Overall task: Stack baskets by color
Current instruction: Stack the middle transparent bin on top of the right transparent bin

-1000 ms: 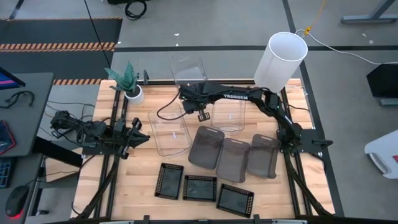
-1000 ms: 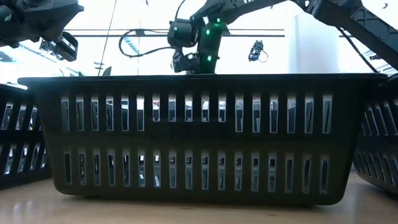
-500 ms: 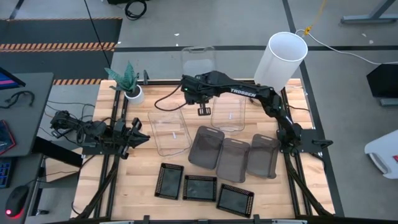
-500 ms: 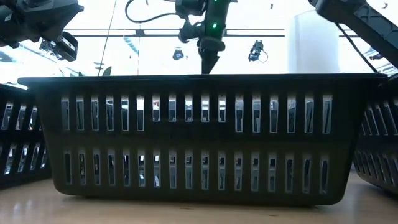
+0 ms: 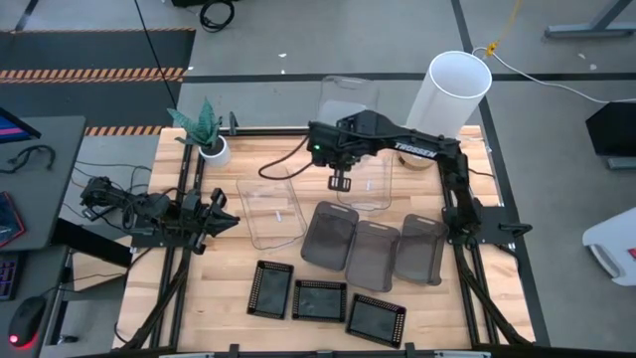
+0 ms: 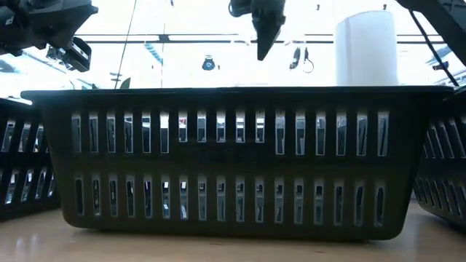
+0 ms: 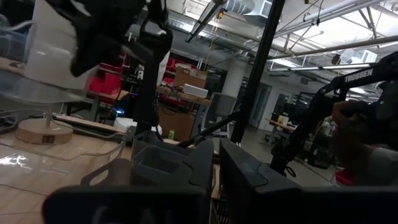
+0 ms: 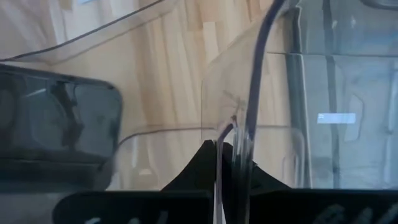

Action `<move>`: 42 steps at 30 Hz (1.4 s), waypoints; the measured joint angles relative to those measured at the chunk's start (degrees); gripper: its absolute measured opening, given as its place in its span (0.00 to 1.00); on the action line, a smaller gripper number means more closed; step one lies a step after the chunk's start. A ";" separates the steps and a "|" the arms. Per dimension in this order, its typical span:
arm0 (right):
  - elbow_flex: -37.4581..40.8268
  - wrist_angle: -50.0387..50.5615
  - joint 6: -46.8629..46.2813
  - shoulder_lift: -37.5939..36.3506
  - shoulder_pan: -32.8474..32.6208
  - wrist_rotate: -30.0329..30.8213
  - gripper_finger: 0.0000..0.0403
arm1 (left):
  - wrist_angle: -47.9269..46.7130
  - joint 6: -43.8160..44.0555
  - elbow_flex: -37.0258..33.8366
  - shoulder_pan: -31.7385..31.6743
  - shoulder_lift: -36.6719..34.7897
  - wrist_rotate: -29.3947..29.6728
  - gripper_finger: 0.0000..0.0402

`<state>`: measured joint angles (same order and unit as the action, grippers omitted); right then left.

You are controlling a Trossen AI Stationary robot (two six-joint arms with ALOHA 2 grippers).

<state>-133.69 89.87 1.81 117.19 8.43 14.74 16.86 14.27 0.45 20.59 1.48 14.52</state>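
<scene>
My right gripper (image 8: 231,149) is shut on a clear basket (image 5: 348,97) raised high over the table's far middle; in the low view its fingers (image 6: 262,44) point down. Under it a second clear basket (image 5: 366,185) stands on the wood, a third (image 5: 270,211) to its left. Three smoky grey baskets (image 5: 373,251) lie side by side nearer me. Three black mesh trays (image 5: 319,299) sit in a row along the near edge; one fills the low view (image 6: 233,160). My left gripper (image 5: 217,210) waits at the table's left. My right gripper pinches the clear basket's thin wall at its rim (image 8: 239,134) between the two fingers, one on each face of the wall. The fingers come from above, slanting steeply down. The basket is lifted clear of the table and the other baskets.
A tall white lampshade (image 5: 449,94) stands at the far right corner, close to my right arm. A small potted plant (image 5: 207,134) stands at the far left. Bare wood lies between the clear baskets and the left arm.
My right gripper has risen and swung toward the table's right, rolling its wrist, with the clear basket in its hold. The basket has gone up and to the right with it, well above the other baskets.
</scene>
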 joint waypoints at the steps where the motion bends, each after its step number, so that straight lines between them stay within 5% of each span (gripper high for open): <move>1: 0.04 0.34 -0.99 -0.35 -0.58 0.06 0.02 | 0.02 0.00 0.00 0.01 0.00 -0.02 0.09; 19: 2.41 -0.08 -9.75 -4.82 -12.08 5.33 0.02 | 0.03 0.00 0.00 0.00 0.00 -0.01 0.08; 34: 39.08 -18.61 -15.18 -24.71 -12.11 2.76 0.02 | 0.03 0.00 0.00 0.00 0.00 0.00 0.09; 42: 48.73 -23.87 -19.41 -27.32 -11.99 0.11 0.02 | 0.02 0.00 0.02 0.00 0.00 -0.01 0.06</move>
<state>-84.96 66.00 -17.60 89.87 -3.56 14.86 16.88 14.26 0.46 20.59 1.48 14.52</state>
